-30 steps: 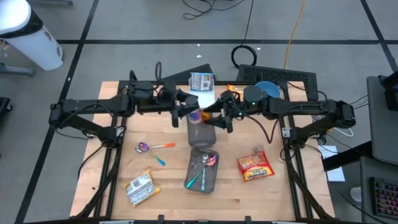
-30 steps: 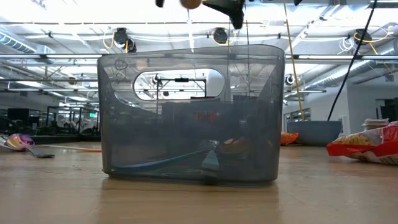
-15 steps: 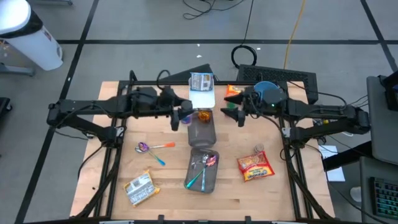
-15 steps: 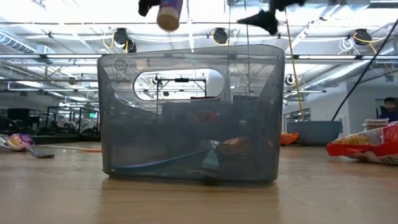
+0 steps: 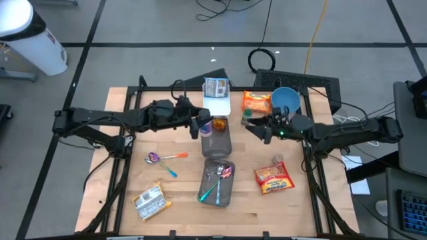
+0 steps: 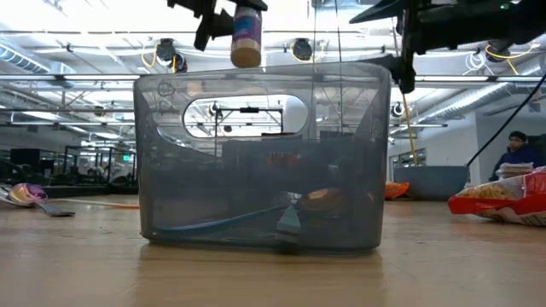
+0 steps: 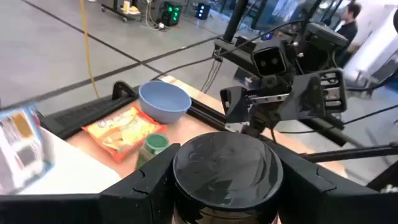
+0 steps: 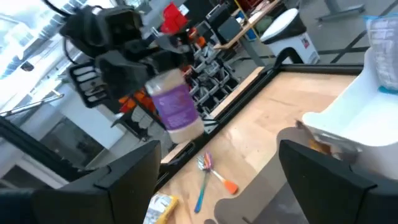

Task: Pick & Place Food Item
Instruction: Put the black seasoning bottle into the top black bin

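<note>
— Two arms over one wooden counter [image 5: 183,200], grey floor with black tape lines all round. What lies on the counter?

— Centre of the high view: a dark translucent bin [image 5: 217,181] with a spoon inside. Left of it a purple-bowled spoon [image 5: 155,158] and an orange-handled utensil; lower left a silver snack packet [image 5: 149,202]; lower right a red-and-yellow snack bag [image 5: 273,179]. Along the upper edge a white tray [image 5: 217,105], an orange snack bag [image 5: 256,102] and a blue bowl [image 5: 285,99].

— And the food item?

— A small jar with a purple label [image 6: 246,34], held off the counter. The left claw [image 5: 202,124] is clamped on it at the picture's centre, just above the bin's upper end. The low view shows it hanging cap-up above the bin's rim, upper middle of the frame.

— The right claw [image 5: 257,130]?

— Right of centre, apart from the jar, fingers spread wide and holding nothing; the right wrist view shows both dark fingers well separated.

— What does one view give that another misses?

— The left wrist view shows only the jar's black lid [image 7: 227,168] between the fingers, plus a green-capped container [image 7: 155,144] by the orange bag. The low view shows a hall with ceiling lights and a seated person [image 6: 514,153] at the far right.
</note>
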You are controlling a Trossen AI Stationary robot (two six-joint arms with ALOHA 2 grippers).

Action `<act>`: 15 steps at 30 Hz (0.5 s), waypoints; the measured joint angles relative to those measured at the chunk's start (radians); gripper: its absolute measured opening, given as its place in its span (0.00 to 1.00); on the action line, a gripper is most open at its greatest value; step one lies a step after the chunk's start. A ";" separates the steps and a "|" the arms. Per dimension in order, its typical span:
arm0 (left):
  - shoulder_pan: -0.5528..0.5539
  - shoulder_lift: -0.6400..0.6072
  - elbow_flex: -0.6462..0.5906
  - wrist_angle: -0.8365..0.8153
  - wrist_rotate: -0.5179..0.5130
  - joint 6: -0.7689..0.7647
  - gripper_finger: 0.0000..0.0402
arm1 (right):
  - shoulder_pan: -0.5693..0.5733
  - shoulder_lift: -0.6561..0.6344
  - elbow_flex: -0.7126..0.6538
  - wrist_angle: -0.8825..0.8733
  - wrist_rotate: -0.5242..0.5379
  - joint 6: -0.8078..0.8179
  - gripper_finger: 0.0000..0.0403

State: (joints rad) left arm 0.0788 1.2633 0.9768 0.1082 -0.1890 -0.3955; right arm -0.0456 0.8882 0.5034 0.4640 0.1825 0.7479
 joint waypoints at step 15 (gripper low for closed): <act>-0.071 0.000 -0.264 0.311 -0.237 -0.153 0.52 | 0.058 0.018 -0.005 -0.003 0.007 -0.027 0.79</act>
State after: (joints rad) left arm 0.0079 1.2633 0.7123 0.4193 -0.4257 -0.5481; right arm 0.0124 0.9061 0.4980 0.4611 0.1900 0.7214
